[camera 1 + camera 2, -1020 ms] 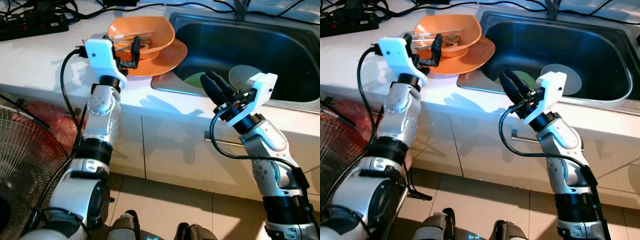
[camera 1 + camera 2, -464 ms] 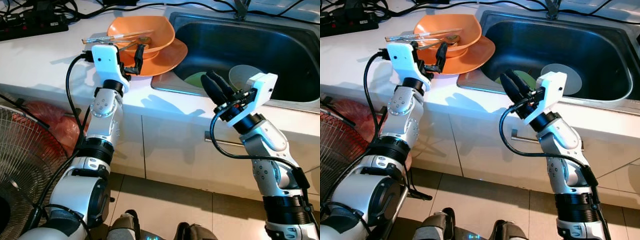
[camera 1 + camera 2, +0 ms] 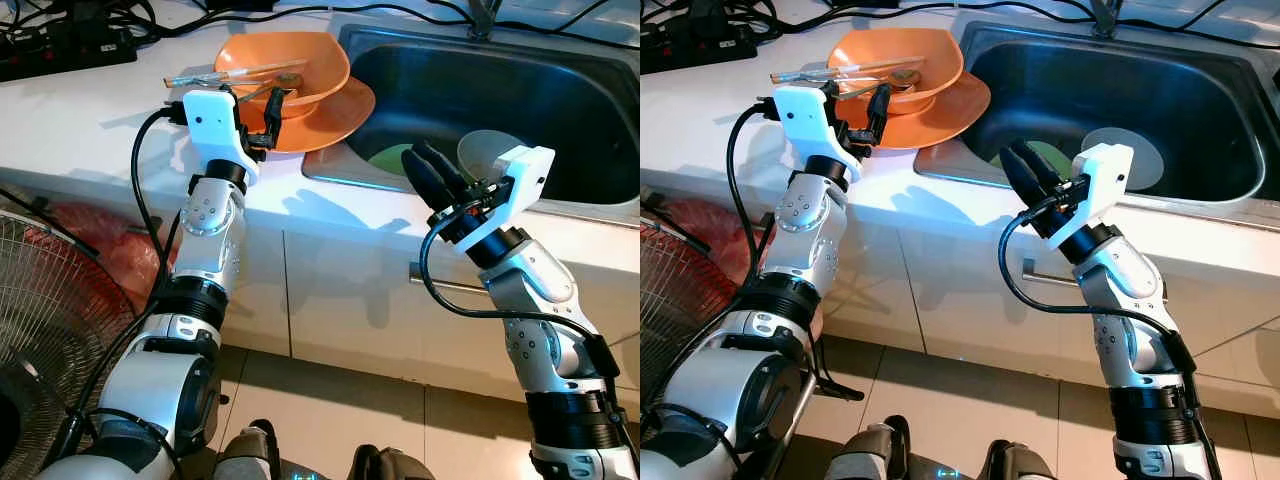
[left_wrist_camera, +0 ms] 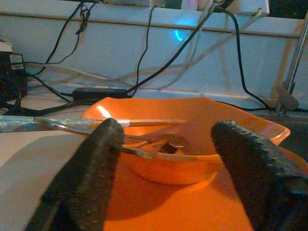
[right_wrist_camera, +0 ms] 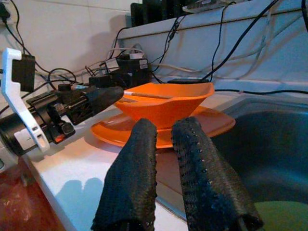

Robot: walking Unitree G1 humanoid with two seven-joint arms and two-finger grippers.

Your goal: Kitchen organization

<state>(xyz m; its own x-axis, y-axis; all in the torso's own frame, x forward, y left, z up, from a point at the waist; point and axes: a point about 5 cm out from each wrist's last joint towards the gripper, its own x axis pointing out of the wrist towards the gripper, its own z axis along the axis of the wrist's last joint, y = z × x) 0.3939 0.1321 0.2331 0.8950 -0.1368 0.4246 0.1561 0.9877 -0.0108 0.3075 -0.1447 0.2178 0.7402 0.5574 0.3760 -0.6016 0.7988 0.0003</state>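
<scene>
Left end effector [image 3: 270, 112]: released, fingers spread, at the near left edge of the plate [image 3: 335, 120], holding nothing.
Right end effector [image 3: 425, 172]: fingers nearly together, empty, over the near rim of the sink [image 3: 560, 90].
Bowl [image 3: 310, 62]: orange, on the plate, on the bench [image 3: 80, 110] left of the sink.
Chopsticks [image 3: 215, 75]: lying across the bowl, ends jutting left.
Sink: green and pale dishes inside.

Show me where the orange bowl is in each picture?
Left eye view: orange bowl sits top middle, on the orange plate, left of the sink.
Right eye view: top left of middle.
Left wrist view: straight ahead, seen between the left gripper's fingers.
Right wrist view: middle, above the right gripper's fingers.
Shared landmark: the orange plate underneath.
</scene>
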